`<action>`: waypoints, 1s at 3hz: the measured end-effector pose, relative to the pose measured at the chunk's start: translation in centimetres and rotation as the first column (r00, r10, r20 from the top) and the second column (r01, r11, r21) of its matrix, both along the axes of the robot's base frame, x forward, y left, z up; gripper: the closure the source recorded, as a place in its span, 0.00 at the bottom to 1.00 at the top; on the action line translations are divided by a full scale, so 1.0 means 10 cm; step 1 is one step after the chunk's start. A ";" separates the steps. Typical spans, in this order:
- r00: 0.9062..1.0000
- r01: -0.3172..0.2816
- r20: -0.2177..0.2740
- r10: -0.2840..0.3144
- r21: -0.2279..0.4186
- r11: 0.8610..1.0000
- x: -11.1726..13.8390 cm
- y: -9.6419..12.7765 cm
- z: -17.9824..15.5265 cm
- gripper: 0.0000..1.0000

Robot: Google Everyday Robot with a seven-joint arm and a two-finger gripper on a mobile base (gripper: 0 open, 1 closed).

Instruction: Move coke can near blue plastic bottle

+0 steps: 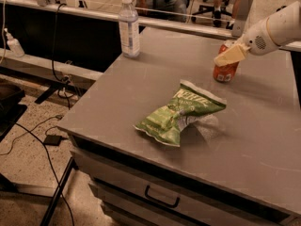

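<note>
1 coke can point(226, 72), 1 blue plastic bottle point(129, 29) and 1 green chip bag point(181, 114) are sitting on the grey tabletop point(141, 93), with 1 gripper point(230, 54) at the can.

The gripper is reaching in from the right on a white arm point(277, 27), its cream end lying across the can's upper front; whether it is clamping the can or merely resting against it, I cannot tell. The can is standing upright at the tabletop's far right, well apart from the bottle, which is standing upright at the far left corner. The crumpled bag is lying between them, nearer the front, touching neither.
</note>
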State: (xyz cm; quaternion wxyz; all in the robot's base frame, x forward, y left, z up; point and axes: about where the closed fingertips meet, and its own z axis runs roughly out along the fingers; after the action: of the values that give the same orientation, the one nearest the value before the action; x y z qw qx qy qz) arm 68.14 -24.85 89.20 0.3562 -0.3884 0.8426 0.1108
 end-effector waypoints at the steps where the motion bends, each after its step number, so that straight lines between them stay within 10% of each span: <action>1: 0.999 -0.035 0.042 0.034 0.009 0.999 0.15 0.20 0.26 1.00; 3: 0.981 -0.127 0.156 0.117 0.051 0.991 0.60 0.82 0.84 1.00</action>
State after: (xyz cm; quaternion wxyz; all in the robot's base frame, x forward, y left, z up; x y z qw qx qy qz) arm 74.12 -16.67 97.57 0.4238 -0.4357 0.7837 0.1278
